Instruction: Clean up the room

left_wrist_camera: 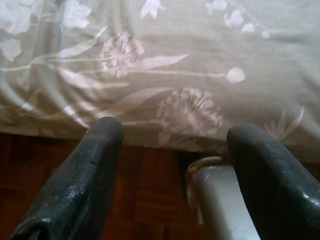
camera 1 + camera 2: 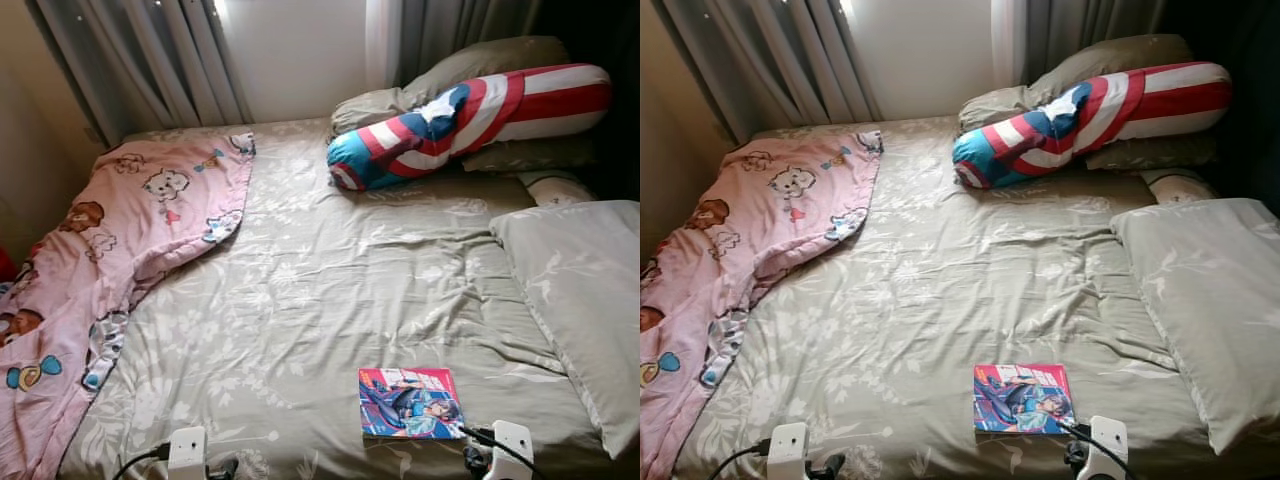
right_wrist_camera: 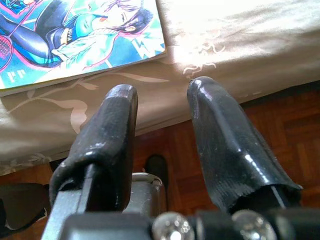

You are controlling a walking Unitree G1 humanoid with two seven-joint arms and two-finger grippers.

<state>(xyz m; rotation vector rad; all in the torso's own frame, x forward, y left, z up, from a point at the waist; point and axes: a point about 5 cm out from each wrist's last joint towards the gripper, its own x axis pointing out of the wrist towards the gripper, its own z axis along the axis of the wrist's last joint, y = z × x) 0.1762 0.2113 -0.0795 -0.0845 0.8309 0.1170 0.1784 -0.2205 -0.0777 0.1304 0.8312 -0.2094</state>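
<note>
Floral bedsheet lay before us as we hovered both hands at the bed's near edge, left hand and right hand spread and empty, the comic book just beyond the right, with pillow, pink blanket and striped bolster farther off.

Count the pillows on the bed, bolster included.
4, maybe more hidden: striped bolster at the head, one grey pillow behind it, another grey pillow under it, and a large pillow along the bed's right edge.
</note>
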